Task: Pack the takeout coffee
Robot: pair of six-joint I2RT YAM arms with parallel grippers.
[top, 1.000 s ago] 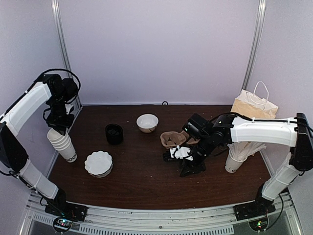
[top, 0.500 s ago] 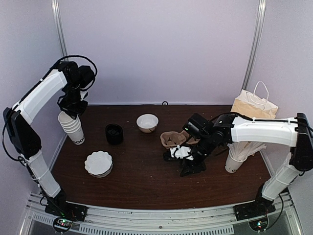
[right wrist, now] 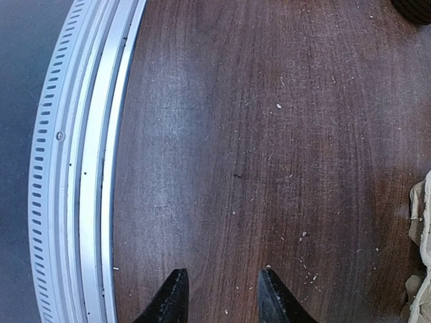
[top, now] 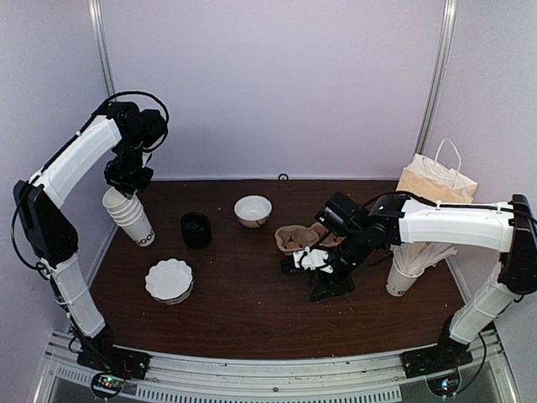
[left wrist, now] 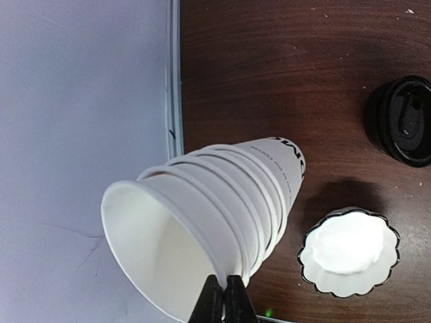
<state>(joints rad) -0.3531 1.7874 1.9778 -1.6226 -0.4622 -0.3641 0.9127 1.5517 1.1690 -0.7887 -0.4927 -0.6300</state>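
No single white cup stands apart in any view; the takeout coffee cup is not to be told from the others. My left gripper [top: 126,181] is shut on the rim of the top cup of a nested stack of white cups [top: 131,218] and holds the stack tilted in the air over the table's far left. In the left wrist view the fingertips [left wrist: 224,296] pinch the rim of the stack [left wrist: 229,195]. My right gripper [top: 324,288] is open and empty, low over the bare tabletop, as the right wrist view [right wrist: 220,296] shows.
A black stack of lids [top: 195,229] and a white fluted stack [top: 169,280] sit left of centre. A white bowl [top: 252,210], a brown cardboard carrier [top: 295,238], a cup of wrapped sticks [top: 406,270] and a paper bag [top: 436,180] stand further right.
My left arm has lifted the nested stack and carried it back and to the right, away from the left wall. The right arm has barely moved.
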